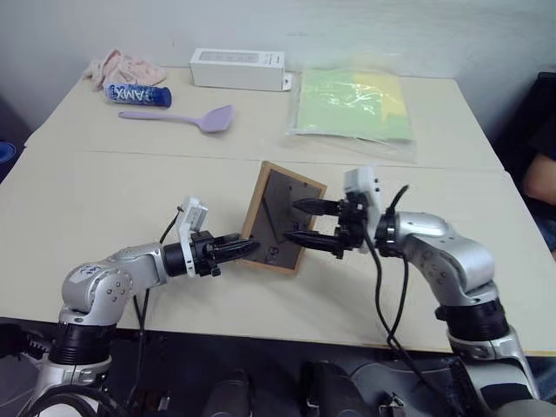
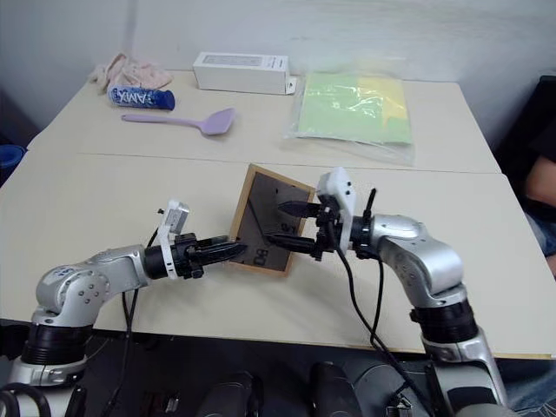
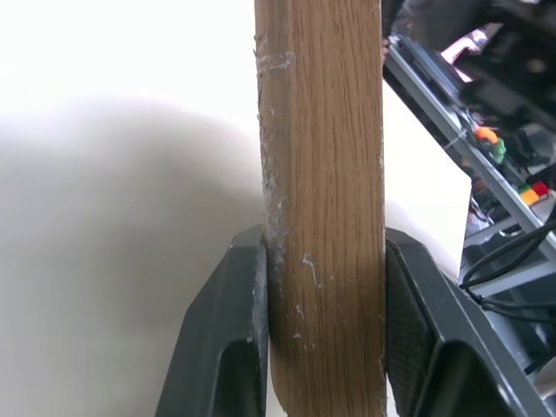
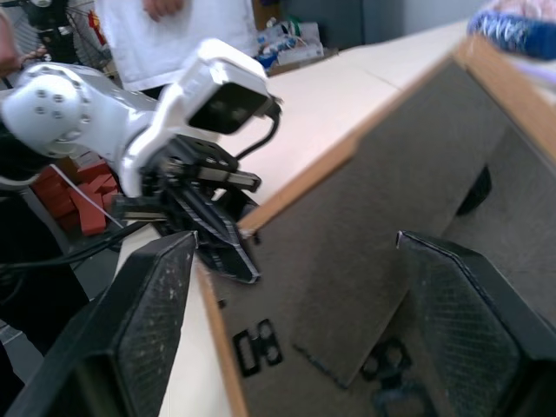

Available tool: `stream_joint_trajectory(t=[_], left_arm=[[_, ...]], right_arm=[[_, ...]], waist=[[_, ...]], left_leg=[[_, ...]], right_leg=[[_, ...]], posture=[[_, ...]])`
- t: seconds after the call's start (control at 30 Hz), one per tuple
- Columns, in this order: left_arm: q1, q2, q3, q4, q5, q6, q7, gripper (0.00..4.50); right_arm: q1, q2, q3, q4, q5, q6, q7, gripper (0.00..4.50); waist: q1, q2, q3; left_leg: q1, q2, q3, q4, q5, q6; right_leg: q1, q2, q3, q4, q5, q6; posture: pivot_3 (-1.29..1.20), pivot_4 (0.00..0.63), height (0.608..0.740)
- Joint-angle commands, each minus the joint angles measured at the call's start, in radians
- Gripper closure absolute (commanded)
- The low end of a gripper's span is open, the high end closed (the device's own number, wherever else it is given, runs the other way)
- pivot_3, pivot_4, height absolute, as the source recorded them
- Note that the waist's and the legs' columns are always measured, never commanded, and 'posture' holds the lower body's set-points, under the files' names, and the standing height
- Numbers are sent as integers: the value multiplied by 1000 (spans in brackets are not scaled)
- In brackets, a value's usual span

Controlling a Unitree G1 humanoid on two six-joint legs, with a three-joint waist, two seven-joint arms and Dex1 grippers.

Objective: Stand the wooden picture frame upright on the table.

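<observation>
The wooden picture frame [image 1: 276, 198] is tilted up off the table [image 1: 130, 191], its dark back board facing me. My left gripper [image 1: 249, 248] is shut on the frame's lower left wooden edge [image 3: 321, 174], one finger [image 3: 226, 339] on each side. From the right, my right gripper [image 1: 293, 221] is open in front of the back board [image 4: 391, 191], its fingertips [image 4: 148, 321] spread apart and holding nothing. The right wrist view also shows the left gripper [image 4: 221, 248] clamped on the frame's rim. The picture side is hidden.
At the far side of the table lie a white oblong box [image 1: 236, 68], a pink cloth [image 1: 126, 65], a blue tube [image 1: 137, 94], a purple spatula [image 1: 187, 117] and a plastic bag of green-yellow sheets [image 1: 352, 104]. A person sits at the right edge [image 1: 543, 174].
</observation>
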Motion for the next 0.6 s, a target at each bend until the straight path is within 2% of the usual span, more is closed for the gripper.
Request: stream_joint_trajectory(t=[0.03,0.23,0.37,0.6], left_arm=[[1,1,-10,-25,33,-36,-36,3233],[6,-11,-14,-37,58,-47,-41,3233],[24,-13,-2,-50,61,-45,-35,3233],[37,-20,5,-46,63,-47,-35,3233]], right_arm=[[-54,29,39,45,-48,-28,-11,930],[-83,71,62,62,-39,-26,17,930],[-56,66,-37,-5,90,40,33,930],[-33,-2,-90,52,67,57,6,930]], waist=[[-1,0,0],[-7,0,0],[-5,0,0],[-7,0,0]], left_leg=[[-1,0,0,0,0,1],[0,0,0,1,0,2],[0,0,0,0,0,2],[0,0,-1,0,0,3]], right_leg=[[0,0,0,0,0,0],[0,-1,0,2,0,1],[0,-1,0,2,0,1],[0,-1,0,2,0,1]], posture=[[0,150,740],[0,150,740],[0,150,740],[0,150,740]])
